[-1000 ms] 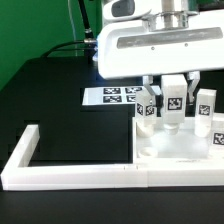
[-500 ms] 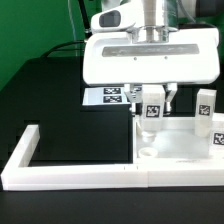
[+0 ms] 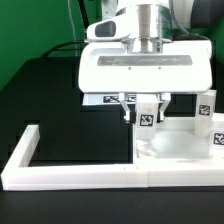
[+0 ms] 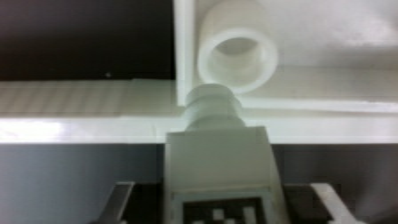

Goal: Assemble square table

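Observation:
My gripper (image 3: pixel 147 112) is shut on a white tagged leg block (image 3: pixel 147 120) and holds it upright over the near corner of the square table slab (image 3: pixel 185 150), on the exterior view's left. In the wrist view the leg block (image 4: pixel 217 165) points its threaded tip at the slab's rimmed face, just short of a round corner hole (image 4: pixel 235 55). The dark fingers (image 4: pixel 135 200) press on both sides of the leg. Two more leg blocks (image 3: pixel 206 109) (image 3: pixel 217 137) stand at the slab's far side, on the exterior view's right.
A long white L-shaped border wall (image 3: pixel 70 172) runs along the front and up the exterior view's left, and the slab rests against it. The marker board (image 3: pixel 104 98) lies behind the arm. The arm's wide white body (image 3: pixel 140 68) hangs over the slab.
The gripper has carried the leg block toward the exterior view's left and lower, from among the standing legs to above the slab's near corner. The jaws have kept their grip.

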Robot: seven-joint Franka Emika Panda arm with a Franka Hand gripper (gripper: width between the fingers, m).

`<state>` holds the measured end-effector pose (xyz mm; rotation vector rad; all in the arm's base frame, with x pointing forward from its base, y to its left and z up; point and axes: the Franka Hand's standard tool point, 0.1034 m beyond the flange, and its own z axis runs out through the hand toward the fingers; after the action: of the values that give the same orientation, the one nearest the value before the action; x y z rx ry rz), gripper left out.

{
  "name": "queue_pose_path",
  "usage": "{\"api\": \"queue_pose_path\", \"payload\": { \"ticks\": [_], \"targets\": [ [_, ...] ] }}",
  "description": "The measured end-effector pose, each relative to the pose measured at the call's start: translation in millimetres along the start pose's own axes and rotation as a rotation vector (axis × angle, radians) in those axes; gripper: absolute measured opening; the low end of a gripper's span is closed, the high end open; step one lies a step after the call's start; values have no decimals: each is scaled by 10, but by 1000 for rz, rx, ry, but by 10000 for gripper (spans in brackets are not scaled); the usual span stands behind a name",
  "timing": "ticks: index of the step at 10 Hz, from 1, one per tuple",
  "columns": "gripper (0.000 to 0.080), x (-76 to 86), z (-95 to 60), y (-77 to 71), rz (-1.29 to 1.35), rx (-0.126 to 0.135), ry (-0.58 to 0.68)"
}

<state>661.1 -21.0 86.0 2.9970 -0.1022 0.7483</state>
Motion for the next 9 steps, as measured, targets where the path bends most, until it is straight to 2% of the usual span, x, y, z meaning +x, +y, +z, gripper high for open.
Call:
{"api": "queue_pose_path", "payload": {
  "ticks": [2,9],
  "targets": [
    [285,-59,63,-89,4,6,-10],
    [285,-168,159,-31,-4,0,-31]
  ]
}}
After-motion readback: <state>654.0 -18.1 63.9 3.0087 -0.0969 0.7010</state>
